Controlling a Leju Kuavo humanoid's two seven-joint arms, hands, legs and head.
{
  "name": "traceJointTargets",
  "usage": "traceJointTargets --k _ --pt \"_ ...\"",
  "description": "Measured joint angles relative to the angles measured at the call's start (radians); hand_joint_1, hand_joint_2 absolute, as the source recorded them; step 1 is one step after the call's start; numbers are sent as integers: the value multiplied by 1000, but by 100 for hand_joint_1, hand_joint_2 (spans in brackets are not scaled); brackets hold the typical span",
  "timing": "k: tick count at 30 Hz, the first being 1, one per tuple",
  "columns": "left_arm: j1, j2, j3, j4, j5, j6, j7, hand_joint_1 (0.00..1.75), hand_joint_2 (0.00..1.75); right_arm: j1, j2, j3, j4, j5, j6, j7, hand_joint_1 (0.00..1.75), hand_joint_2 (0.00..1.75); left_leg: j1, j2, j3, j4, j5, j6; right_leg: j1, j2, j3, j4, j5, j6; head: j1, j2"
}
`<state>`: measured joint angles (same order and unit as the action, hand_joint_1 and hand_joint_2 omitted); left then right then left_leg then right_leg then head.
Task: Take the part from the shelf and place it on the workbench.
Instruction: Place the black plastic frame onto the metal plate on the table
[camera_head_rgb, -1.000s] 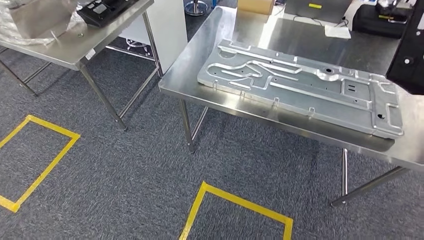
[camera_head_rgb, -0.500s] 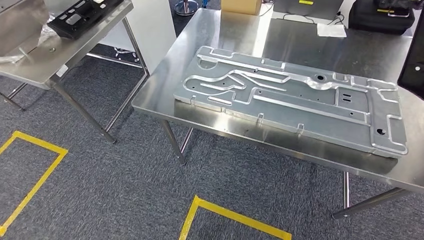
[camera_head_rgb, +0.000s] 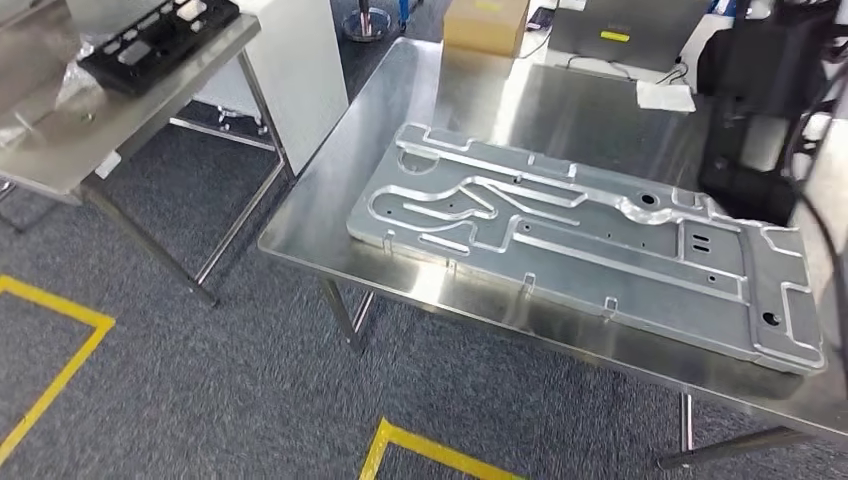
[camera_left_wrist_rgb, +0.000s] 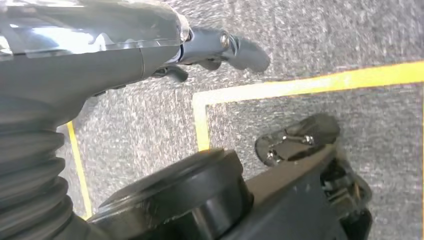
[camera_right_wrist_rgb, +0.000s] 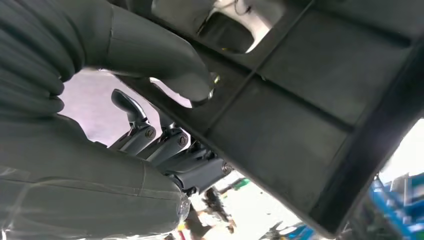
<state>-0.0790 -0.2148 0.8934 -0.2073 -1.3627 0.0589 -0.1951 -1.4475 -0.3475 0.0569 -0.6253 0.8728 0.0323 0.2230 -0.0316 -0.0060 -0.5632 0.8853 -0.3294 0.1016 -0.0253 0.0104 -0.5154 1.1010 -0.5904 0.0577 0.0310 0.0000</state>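
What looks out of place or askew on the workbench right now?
Nothing stands out. The metal plate lies flat on the workbench, roughly parallel to its edges. The right hand holds the black part.

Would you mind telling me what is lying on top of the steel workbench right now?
On the steel workbench lie a large ribbed silver metal plate, a cardboard box and white paper at the back. The blurred black part at the right covers whatever lies beyond it.

a grey metal plate (camera_head_rgb: 590, 248) lies flat on a steel desk (camera_head_rgb: 480, 90); cardboard box (camera_head_rgb: 486, 24) at its far edge; yellow floor tape (camera_head_rgb: 60, 368).
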Motion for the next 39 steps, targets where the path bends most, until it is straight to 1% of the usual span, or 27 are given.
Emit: traceJointTargets --k 1,2,3,4,5,6,7,8,9,10,12,13,14,16,17,18,19,20,21,22,23,25,27,29,33,37,39 --pt "0 -1 0 0 -4 5 -4 0 175 26 21 13 7 3 -18 -4 175 175 4 4 7 2 -9 -8 -3 -1 -50 70 -12 8 -1 0" --pt "0 -2 0 0 -7 9 -7 0 175 50 38 24 14 5 -33 -3 175 175 7 6 12 9 -18 -17 -7 -3 -90 111 -6 16 -1 0" --pt "0 -4 0 0 -9 15 -8 0 175 68 56 34 21 6 -45 1 175 175 11 6 14 21 -29 -25 -12 -5 -113 112 21 22 -1 0" --pt "0 -5 0 0 -10 21 -8 0 175 78 70 44 26 6 -53 6 175 175 14 4 14 37 -42 -33 -18 -8 -116 75 65 29 -1 0" --pt "1 -6 0 0 -11 27 -7 0 175 80 83 54 30 4 -57 14 175 175 17 2 11 57 -56 -42 -24 -10 -105 14 111 34 -1 0" --pt "2 -6 0 0 -11 33 -6 0 175 76 94 66 34 1 -57 24 175 175 18 -2 5 77 -70 -51 -25 -11 -92 -36 144 36 -1 0" --pt "2 -6 0 0 -11 38 -4 0 175 69 103 79 37 -2 -54 33 175 175 19 -5 -3 97 -82 -60 -24 -10 -84 -69 160 29 0 0" --pt "1 -5 0 0 -10 41 -2 0 175 62 113 93 39 -6 -50 42 175 175 19 -8 -11 113 -90 -68 -20 -8 -84 -78 161 18 0 0" --pt "1 -4 1 0 -9 42 0 0 175 54 121 106 40 -8 -46 49 175 175 18 -9 -18 122 -95 -76 -15 -6 -90 -70 155 4 0 0" --pt "1 -4 2 0 -8 42 2 0 175 46 129 118 40 -8 -43 55 175 175 19 -9 -23 128 -97 -81 -15 -4 -94 -69 154 -11 0 0" --pt "1 -3 4 0 -7 43 4 0 175 31 145 134 39 -7 -37 60 175 175 21 -8 -33 145 -110 -92 -18 -5 -95 -68 154 -27 -1 0" --pt "1 -2 5 0 -7 43 4 0 175 24 151 140 38 -7 -35 61 175 175 23 -6 -48 176 -127 -98 -20 -7 -94 -69 154 -33 -4 0" --pt "0 -1 6 0 -6 43 3 0 175 19 157 145 38 -6 -34 62 175 175 25 -5 -71 227 -153 -104 -20 -8 -93 -70 153 -37 -6 0" --pt "-7 -1 9 0 -3 43 2 0 175 14 164 153 38 -6 -33 63 175 175 31 -2 -136 362 -206 -114 -20 -10 -92 -70 150 -41 -9 0" --pt "-10 -1 9 0 -2 43 2 0 175 13 167 156 38 -6 -33 63 175 175 34 -2 -161 409 -216 -116 -20 -10 -90 -69 149 -41 -9 0" --pt "-13 -1 10 0 -2 43 2 0 175 14 170 158 38 -6 -32 63 175 175 38 -1 -170 422 -207 -118 -20 -9 -88 -69 147 -40 -9 0" --pt "-13 0 10 0 -2 43 2 0 175 14 174 159 38 -6 -32 64 175 175 41 -1 -160 395 -180 -119 -21 -8 -85 -69 144 -38 -9 0" --pt "-12 0 10 0 -3 43 3 0 175 13 176 160 38 -6 -32 64 175 175 43 0 -133 332 -139 -119 -23 -8 -79 -69 140 -34 -9 0" --pt "-8 1 10 0 -4 43 4 0 175 13 177 160 38 -6 -32 64 175 175 45 0 -105 266 -106 -119 -24 -7 -75 -70 136 -29 -9 0" --pt "-5 1 10 0 -6 43 5 0 175 12 179 161 38 -6 -32 64 175 175 44 0 -80 208 -85 -118 -23 -6 -73 -70 134 -23 -9 0" --pt "-2 1 10 0 -6 43 5 0 175 11 180 161 38 -5 -32 64 175 175 43 0 -63 168 -77 -115 -20 -6 -74 -70 133 -17 -10 0" --pt "0 0 10 0 -6 42 5 0 175 11 180 162 38 -5 -32 65 175 175 41 -1 -56 145 -85 -111 -16 -5 -80 -69 136 -14 -11 0" --pt "-1 0 10 0 -6 41 4 0 175 12 180 162 38 -4 -32 65 175 175 41 -5 -57 142 -86 -110 -17 -9 -78 -75 137 -18 -11 0" --pt "-1 0 10 0 -6 37 4 0 175 9 180 162 38 -3 -30 66 175 175 39 -9 -57 142 -86 -108 -18 -13 -72 -84 138 -17 -11 0" --pt "-1 0 10 0 -7 31 1 0 175 0 176 162 38 -3 -19 73 175 175 38 -12 -56 142 -88 -97 -18 -16 -63 -97 142 -12 -11 0" --pt "-1 0 10 0 -10 28 1 0 175 -2 172 163 39 -9 -8 71 175 175 37 -12 -56 142 -89 -91 -19 -16 -61 -103 145 -6 -11 0" --pt "-2 0 10 0 -14 28 1 0 175 16 182 167 42 -9 -9 62 175 175 37 -12 -55 142 -90 -90 -19 -16 -59 -104 145 -5 -11 0"
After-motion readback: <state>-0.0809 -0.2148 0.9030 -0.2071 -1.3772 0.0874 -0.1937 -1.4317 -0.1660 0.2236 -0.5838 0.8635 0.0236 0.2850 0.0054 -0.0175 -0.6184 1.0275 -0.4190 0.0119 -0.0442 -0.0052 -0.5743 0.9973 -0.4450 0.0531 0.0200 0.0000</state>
